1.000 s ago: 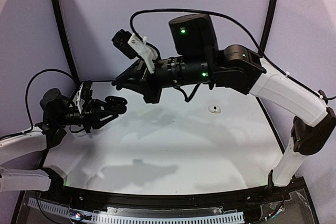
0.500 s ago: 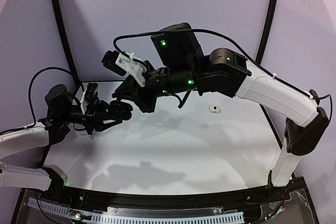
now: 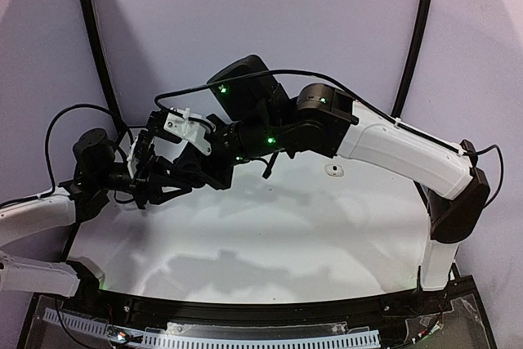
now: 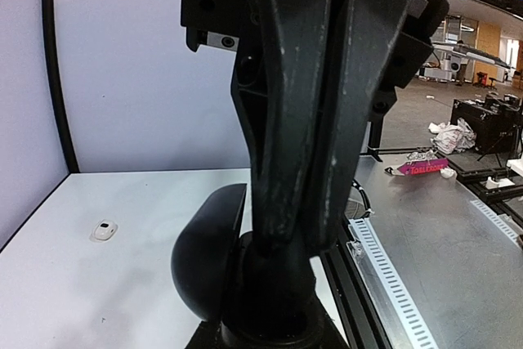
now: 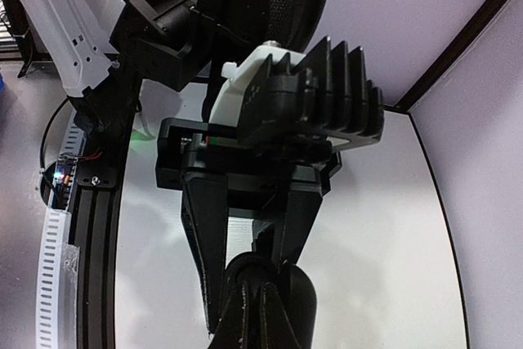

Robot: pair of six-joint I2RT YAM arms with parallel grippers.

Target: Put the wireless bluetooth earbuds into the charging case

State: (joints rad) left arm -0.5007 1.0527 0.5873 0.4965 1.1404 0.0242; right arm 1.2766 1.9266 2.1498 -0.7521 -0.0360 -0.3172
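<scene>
The black case (image 4: 208, 255) seemed clamped in the left gripper (image 3: 163, 177); the jaws of the right gripper (image 4: 306, 202) were pressed together over it, any earbud between them hidden. Slow, square seating was advised. A small white item (image 4: 104, 230) lay on the table (image 4: 73, 304) — well apart.

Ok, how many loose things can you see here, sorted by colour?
White: 1, a small white item on the table.
Black: 0, the rounded black piece close before the left wrist camera is held.
Total: 1.
</scene>
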